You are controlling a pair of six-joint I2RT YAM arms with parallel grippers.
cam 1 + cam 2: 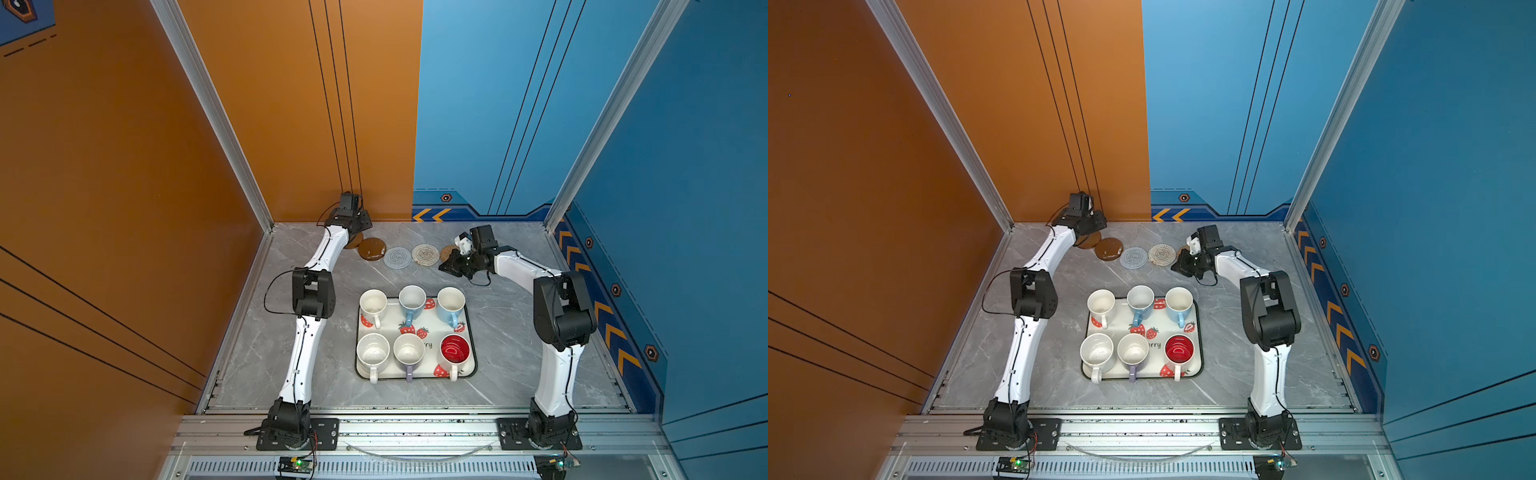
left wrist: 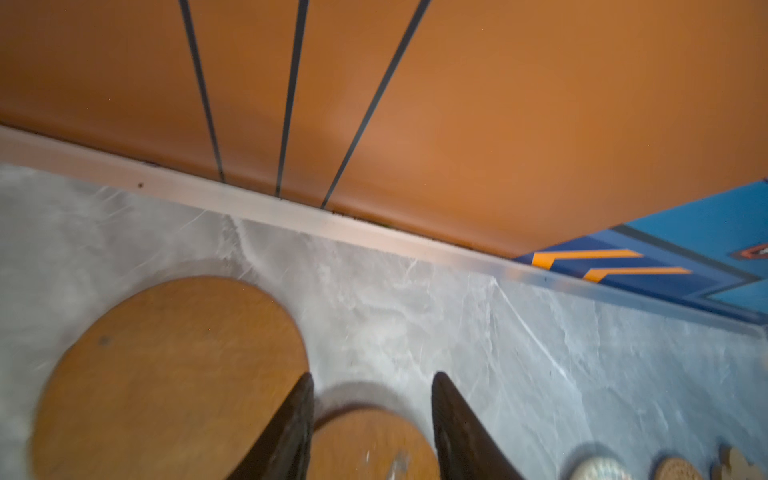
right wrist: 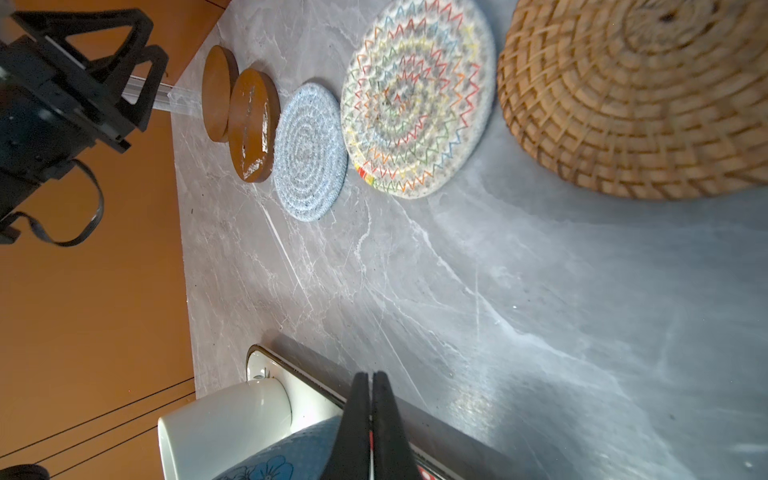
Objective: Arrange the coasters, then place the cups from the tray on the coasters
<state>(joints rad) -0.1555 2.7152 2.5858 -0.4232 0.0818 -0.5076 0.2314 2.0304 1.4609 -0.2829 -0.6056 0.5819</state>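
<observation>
The left pincer [image 2: 373, 376] is released and empty, fingers apart by two brown coasters [image 2: 166, 374]. The right pincer [image 3: 371, 375] is clenched on nothing. In both top views, woven coasters [image 1: 397, 257] continue the row mid-frame on the tabletop [image 1: 507, 332]. Six cups [image 1: 372, 305] stand on the tray [image 1: 424, 365] at lower centre.

White arm links [image 1: 305, 349], black joints [image 1: 313, 293]

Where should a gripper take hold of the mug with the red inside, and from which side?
Grip the handle of the red-inside mug. It points to the near rim of the tray, away from the other mugs, so coming from above on that near side, jaws across the handle, looks least obstructed.
</observation>
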